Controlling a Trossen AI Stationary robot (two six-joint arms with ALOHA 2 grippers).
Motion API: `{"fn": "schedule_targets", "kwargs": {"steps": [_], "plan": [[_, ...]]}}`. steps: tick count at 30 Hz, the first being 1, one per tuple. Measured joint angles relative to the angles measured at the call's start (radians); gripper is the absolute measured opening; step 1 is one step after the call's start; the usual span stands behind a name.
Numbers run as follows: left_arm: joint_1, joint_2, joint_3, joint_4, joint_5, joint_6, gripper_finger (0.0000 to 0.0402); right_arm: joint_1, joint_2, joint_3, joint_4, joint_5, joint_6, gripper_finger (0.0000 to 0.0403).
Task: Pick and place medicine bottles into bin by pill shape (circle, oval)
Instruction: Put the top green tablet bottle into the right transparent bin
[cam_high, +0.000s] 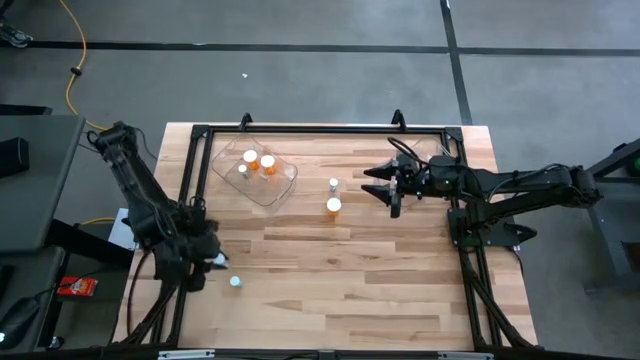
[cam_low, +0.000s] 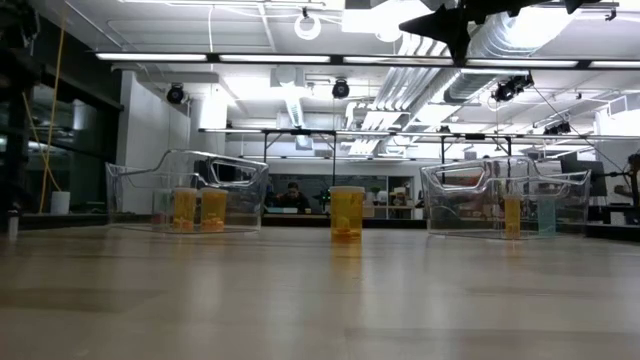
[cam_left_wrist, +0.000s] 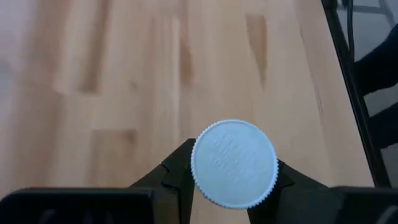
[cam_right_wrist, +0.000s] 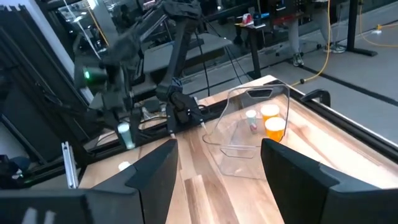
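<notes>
My left gripper (cam_high: 214, 260) is at the table's near left, shut on a pale whitish medicine bottle (cam_left_wrist: 234, 163) with a ribbed white cap. A second pale bottle (cam_high: 235, 282) stands on the table just beside it. An orange bottle (cam_high: 333, 207) and a small pale one (cam_high: 333, 186) stand mid-table. The clear bin (cam_high: 283, 183) at the far left holds two orange bottles and a small pale one. My right gripper (cam_high: 381, 184) hovers open at the far right, holding nothing. My left gripper pinches the bottle's body just under the cap (cam_left_wrist: 198, 180) between its two fingers, one on each side. The fingers slant downward, and the cap top faces the wrist camera. In the right wrist view the bottle (cam_right_wrist: 126, 135) hangs clear of the table.
A second clear bin (cam_low: 470, 190) at the right holds an orange bottle (cam_low: 512, 215) and a pale teal one (cam_low: 546, 215). A black frame (cam_high: 300, 130) borders the table's far edge and sides. Bare wood lies across the middle and near part.
</notes>
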Motion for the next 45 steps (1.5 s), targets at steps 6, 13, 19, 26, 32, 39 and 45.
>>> {"fn": "schedule_targets", "kwargs": {"steps": [6,13,19,26,32,39,45], "plan": [[0.196,-0.063,0.17,-0.17,-0.009,0.255,0.0092,0.0,0.001,0.0,0.001,0.0,-0.003,0.0224],[0.541,0.03,0.242,-0.052,0.12,0.652,0.0092,0.01,0.087,0.0,0.013,-0.007,-0.014,0.0224],[0.803,0.219,0.289,0.143,0.253,0.841,0.0092,0.077,0.223,0.0,0.167,-0.024,-0.092,0.0224],[0.982,0.464,0.428,0.282,0.394,0.877,0.0092,0.114,0.333,0.049,0.26,0.04,-0.183,0.0224],[1.038,0.623,0.597,0.313,0.445,0.957,0.0092,0.106,0.419,0.179,0.184,0.051,-0.246,0.0224],[1.078,0.667,0.674,0.325,0.447,0.955,0.0092,0.104,0.444,0.265,0.048,0.019,-0.272,0.0224],[1.087,0.668,0.675,0.337,0.475,0.959,0.0092,0.081,0.446,0.273,0.027,0.047,-0.268,0.0224]]}}
